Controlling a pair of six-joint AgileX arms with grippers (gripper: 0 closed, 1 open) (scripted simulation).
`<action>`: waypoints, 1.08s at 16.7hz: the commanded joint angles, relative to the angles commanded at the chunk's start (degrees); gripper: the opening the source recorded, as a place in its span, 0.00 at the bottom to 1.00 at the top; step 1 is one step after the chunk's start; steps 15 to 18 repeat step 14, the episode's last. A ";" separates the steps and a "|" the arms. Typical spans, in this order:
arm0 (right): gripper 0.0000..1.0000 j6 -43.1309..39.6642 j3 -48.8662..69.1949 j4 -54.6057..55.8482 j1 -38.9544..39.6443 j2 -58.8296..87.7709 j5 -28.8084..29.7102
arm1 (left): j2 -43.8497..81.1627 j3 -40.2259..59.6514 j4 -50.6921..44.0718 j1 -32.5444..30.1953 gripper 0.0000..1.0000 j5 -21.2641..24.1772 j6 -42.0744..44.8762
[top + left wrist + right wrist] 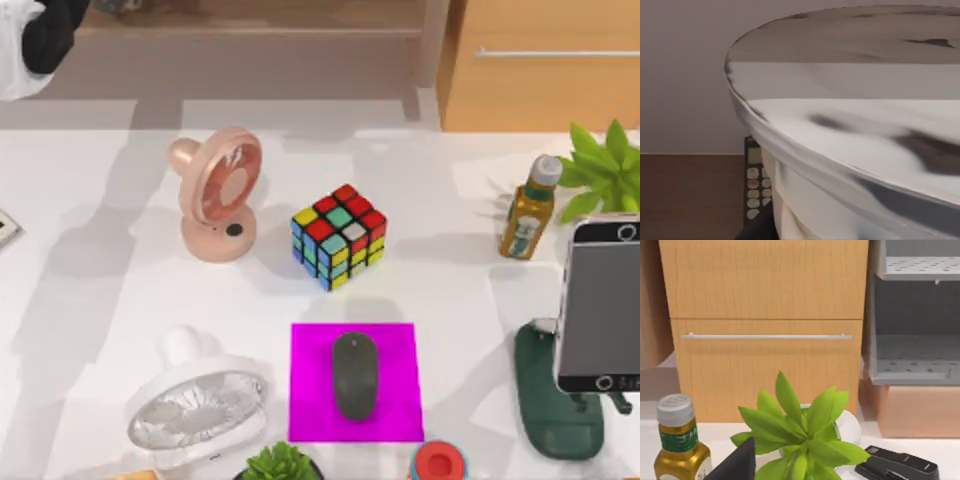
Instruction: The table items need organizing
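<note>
On the white table (450, 290), the dark grey mouse (355, 375) lies lengthwise in the middle of a magenta mat (355, 382) near the front edge. At the right edge, the black-screened smartphone (600, 300) leans screen-up on a dark green stand (555, 410). A dark wedge (735, 465) sits low in the right wrist view; I cannot tell what it is. My left arm (50, 35) is at the far left corner, away from the items. A broad white rounded rim (850, 150) lies close in the left wrist view, and I cannot identify it.
A pink fan (215, 195) and a puzzle cube (340, 235) stand mid-table. A white fan (195, 410), a small plant (280, 465) and a red-topped object (440, 462) line the front edge. A yellow bottle (530, 210) and a leafy plant (605, 170) stand at the far right.
</note>
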 joint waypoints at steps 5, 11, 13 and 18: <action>1.00 0.00 0.00 0.00 0.00 0.00 0.00 | 0.00 0.00 0.00 0.00 0.75 0.00 0.00; 1.00 0.00 0.00 0.00 0.00 0.00 0.00 | 0.00 0.00 0.00 0.00 1.00 0.00 0.00; 1.00 0.00 0.00 0.00 0.00 0.00 0.00 | 0.00 0.00 0.00 0.00 1.00 0.00 0.00; 1.00 0.00 0.00 0.00 0.00 0.00 0.00 | 0.00 0.00 0.00 0.00 1.00 0.00 0.00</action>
